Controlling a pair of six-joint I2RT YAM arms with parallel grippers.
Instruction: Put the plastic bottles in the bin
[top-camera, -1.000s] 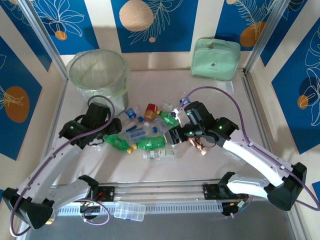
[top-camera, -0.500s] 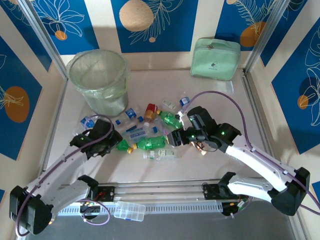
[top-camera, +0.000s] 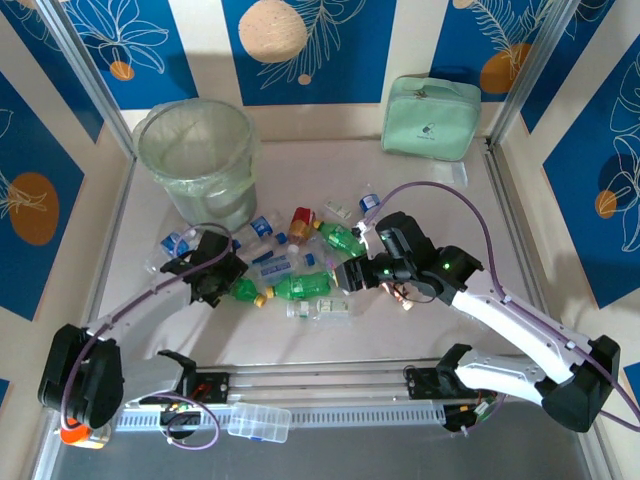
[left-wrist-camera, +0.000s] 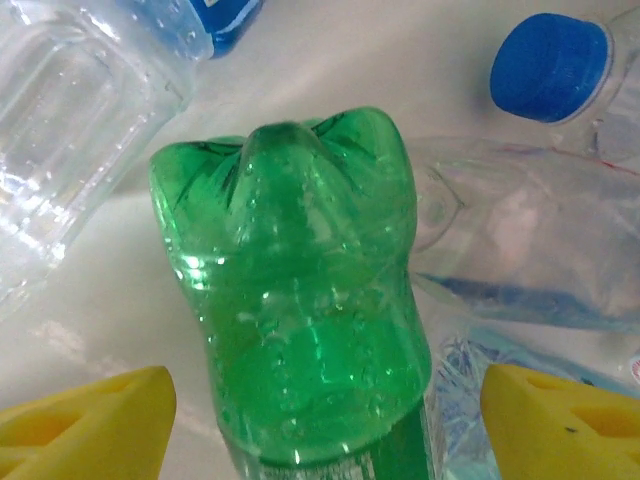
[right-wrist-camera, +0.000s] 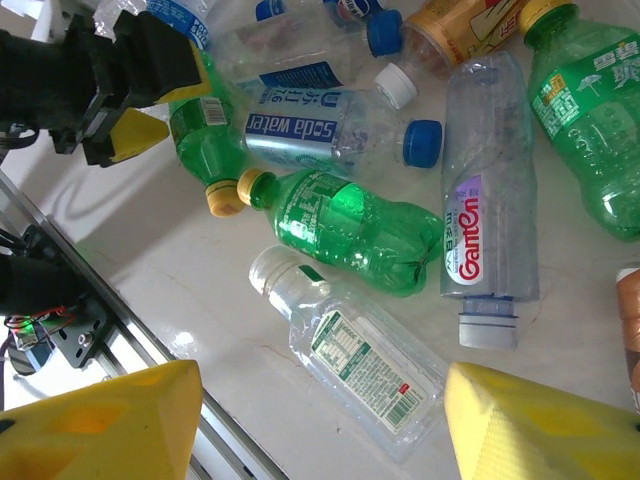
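- Change: the left arm has swung away from the bin (top-camera: 200, 195) and come down at the left end of the heap. The left fingers (left-wrist-camera: 90, 420) have spread and now stand open on either side of the base of a green bottle (left-wrist-camera: 300, 290), with a gap on each side.
- The right fingers (right-wrist-camera: 110, 420) have barely shifted. They are open and hang over a clear white-capped bottle (right-wrist-camera: 350, 355).
- Judgement: a fresh pick is being lined up. The plastic bottles (top-camera: 290, 260) lie on the surface (top-camera: 320, 170) between the 2 arms, in front of the bin.
- Room: the bin stands back left, just beside the heap's nearest bottles, and the side rail runs close by it. Bare surface lies behind and to the right of the heap. The mint-green pouch (top-camera: 430, 118) is well apart.
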